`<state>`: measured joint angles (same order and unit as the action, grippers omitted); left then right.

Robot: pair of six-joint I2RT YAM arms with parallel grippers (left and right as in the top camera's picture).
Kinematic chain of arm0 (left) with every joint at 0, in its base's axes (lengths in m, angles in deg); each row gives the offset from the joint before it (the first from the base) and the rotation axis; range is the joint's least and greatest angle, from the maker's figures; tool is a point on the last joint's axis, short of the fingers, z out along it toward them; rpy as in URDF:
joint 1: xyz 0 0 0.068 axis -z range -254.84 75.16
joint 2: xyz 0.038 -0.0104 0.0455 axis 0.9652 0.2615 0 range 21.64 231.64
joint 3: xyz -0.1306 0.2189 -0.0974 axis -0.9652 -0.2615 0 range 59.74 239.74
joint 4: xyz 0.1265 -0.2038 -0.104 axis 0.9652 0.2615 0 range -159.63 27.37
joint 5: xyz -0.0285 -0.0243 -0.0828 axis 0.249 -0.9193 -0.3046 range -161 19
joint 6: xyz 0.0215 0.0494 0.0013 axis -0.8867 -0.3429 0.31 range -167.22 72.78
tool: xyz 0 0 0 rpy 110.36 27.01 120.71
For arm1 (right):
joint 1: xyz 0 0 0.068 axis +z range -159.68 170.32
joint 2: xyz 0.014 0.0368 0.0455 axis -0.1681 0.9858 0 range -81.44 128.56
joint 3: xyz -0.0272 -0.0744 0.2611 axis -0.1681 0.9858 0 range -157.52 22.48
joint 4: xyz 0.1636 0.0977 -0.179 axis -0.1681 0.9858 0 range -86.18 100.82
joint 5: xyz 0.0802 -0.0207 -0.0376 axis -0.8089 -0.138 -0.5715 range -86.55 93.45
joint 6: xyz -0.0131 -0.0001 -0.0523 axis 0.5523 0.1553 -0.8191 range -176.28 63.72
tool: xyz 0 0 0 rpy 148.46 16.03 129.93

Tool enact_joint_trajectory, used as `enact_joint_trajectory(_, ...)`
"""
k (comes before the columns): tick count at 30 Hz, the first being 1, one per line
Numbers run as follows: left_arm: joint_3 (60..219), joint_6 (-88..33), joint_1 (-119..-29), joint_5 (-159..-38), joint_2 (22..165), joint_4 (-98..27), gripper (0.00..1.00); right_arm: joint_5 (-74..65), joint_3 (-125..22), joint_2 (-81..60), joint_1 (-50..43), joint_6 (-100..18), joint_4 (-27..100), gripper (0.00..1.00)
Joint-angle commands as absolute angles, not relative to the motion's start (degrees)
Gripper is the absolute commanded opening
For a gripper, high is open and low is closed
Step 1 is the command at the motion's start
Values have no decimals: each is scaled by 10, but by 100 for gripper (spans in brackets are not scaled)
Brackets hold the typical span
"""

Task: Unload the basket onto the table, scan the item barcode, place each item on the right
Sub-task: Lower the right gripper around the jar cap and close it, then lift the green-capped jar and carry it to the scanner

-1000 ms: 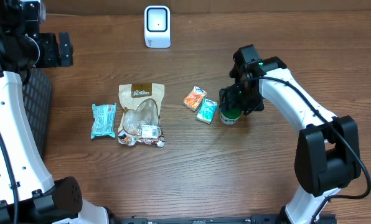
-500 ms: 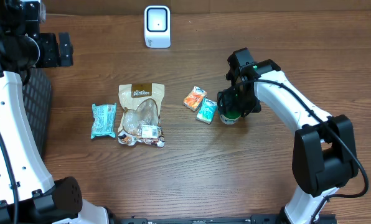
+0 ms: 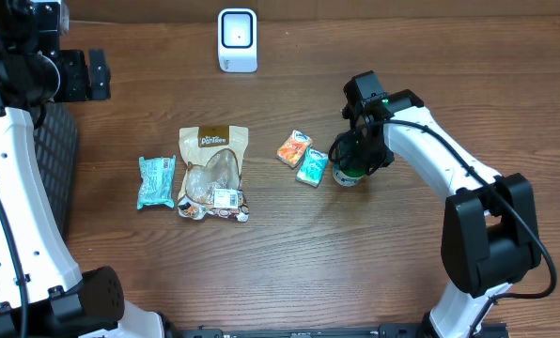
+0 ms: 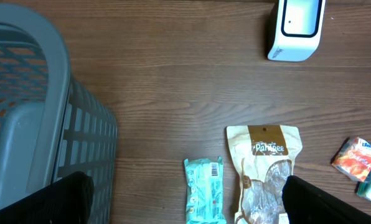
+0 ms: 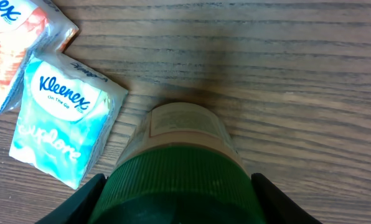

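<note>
Here the jar (image 5: 185, 121) stands upright toward three o'clock on the wooden table (image 3: 289, 253), the right gripper (image 3: 353, 161) pinching its green lid, tissue packs (image 3: 312, 166) just beside at nine o'clock, and the left gripper (image 4: 185, 183) spread wide near a grey basket (image 4: 23, 93).

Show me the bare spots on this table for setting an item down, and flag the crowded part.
Widest free patch: the near strip of table, in front of the pouch and jar. Also bare: between scanner and pouch, and between pouch and tissue packs. Crowded: tissue packs, jar and right fingers bunch together.
</note>
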<state>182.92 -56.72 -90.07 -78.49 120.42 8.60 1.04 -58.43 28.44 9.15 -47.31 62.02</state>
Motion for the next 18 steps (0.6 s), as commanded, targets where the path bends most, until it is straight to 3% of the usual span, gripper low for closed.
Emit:
enact_joint_trajectory(1,1841,-579,-902,-783,1202,85,100,-24,-595,282,90,-474,629,34)
enact_joint_trajectory(8,1841,-580,-902,-783,1202,85,100,-130,-679,248,73,-479,683,33)
enact_joint_trajectory(18,1841,-580,-902,-783,1202,85,99,-520,-764,224,69,-557,663,31)
